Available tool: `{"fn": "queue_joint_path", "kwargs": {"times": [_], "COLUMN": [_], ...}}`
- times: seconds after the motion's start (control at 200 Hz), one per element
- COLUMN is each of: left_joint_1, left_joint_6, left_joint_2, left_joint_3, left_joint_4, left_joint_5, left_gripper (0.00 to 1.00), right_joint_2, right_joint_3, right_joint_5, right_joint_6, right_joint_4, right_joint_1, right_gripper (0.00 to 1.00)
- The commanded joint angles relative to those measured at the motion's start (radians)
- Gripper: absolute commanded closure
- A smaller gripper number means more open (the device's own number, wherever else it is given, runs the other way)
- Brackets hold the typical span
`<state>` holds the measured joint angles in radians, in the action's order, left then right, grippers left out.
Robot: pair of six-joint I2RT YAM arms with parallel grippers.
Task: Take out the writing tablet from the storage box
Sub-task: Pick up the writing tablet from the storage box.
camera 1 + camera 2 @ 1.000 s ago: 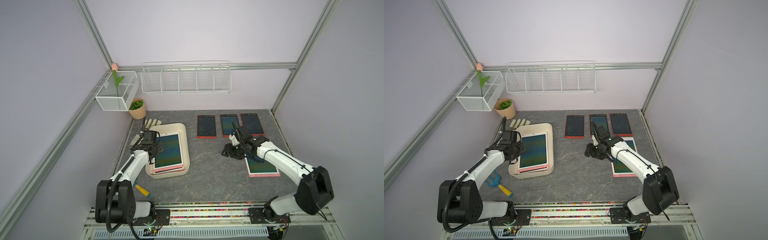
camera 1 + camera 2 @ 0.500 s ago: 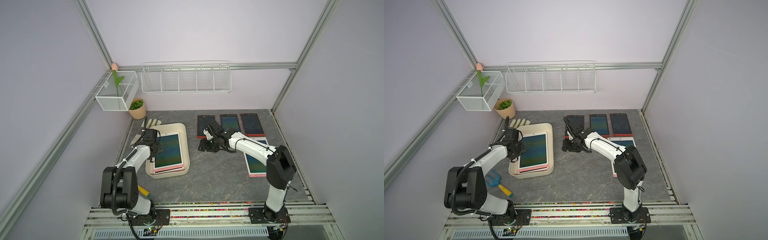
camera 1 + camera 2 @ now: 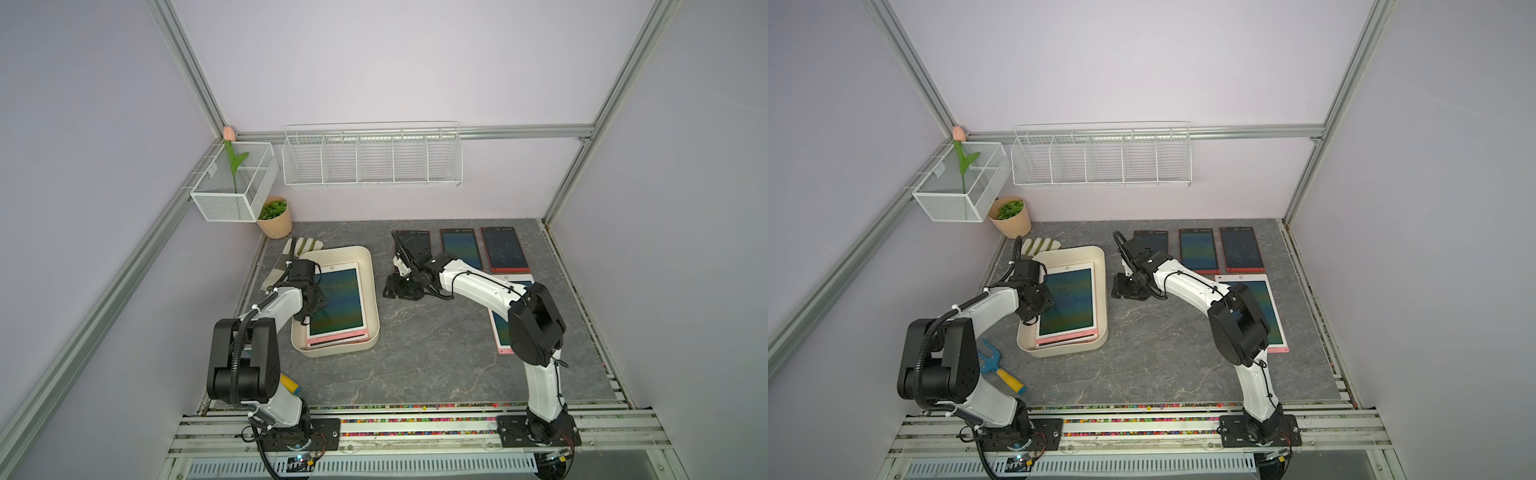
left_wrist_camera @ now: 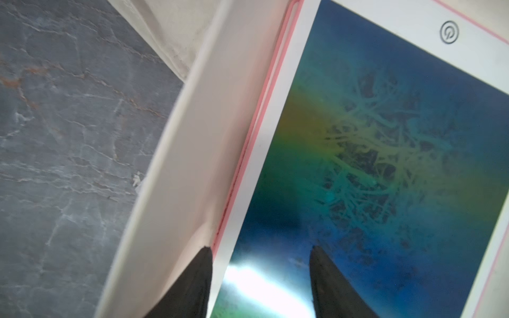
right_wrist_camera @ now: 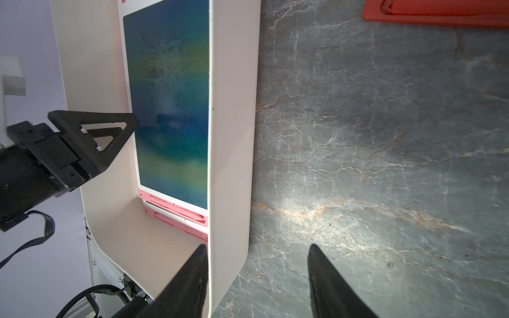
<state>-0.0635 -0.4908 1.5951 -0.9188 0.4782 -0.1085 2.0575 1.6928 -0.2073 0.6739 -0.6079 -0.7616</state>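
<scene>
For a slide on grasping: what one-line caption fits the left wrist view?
Left arm's black fingers, spread apart, straddle the side edge of the pink-rimmed writing tablet in the cream storage box.

Top views look down from high front; both close wrist cameras share the storage box (image 5: 231,137).

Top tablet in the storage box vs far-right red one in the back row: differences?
Size: the boxed tablet is clearly larger than the red tablet.
Frame: the boxed tablet has a white face with a pink edge; the red tablet's frame is red.
Place: the boxed tablet lies in the storage box on another tablet; the red tablet lies directly on the table.
Shared: both lie screen up, with dark blue-green screens.
</scene>
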Motion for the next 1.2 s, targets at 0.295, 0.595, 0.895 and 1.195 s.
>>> {"fn": "queue_joint_path", "kwargs": {"times": [0.295, 0.595, 0.895, 1.195], "left_joint_1": [0.037, 0.037, 0.039, 0.055], "left_joint_6": [0.061, 0.064, 0.065, 0.078], "left_joint_2": [0.043, 0.040, 0.031, 0.029], "left_joint_3": [-0.033, -0.022, -0.031, -0.072], "left_joint_4": [-0.006, -0.018, 0.011, 0.058], "left_joint_5": [0.031, 0.061, 0.026, -0.019], "left_gripper": [0.45, 0.46, 0.48, 0.47], "right_joint_2": [0.116, 0.178, 0.211, 0.214], "right_joint_3": [0.115, 0.188, 0.226, 0.229], "right_joint_5": [-0.010, -0.029, -0.029, -0.041], "right_joint_6": [0.035, 0.034, 0.040, 0.040], "right_joint_4": [-0.007, -0.018, -0.016, -0.007], "right_joint_1": [-0.022, -0.028, -0.039, -0.040], "right_gripper": [0.43, 0.44, 0.45, 0.45]}}
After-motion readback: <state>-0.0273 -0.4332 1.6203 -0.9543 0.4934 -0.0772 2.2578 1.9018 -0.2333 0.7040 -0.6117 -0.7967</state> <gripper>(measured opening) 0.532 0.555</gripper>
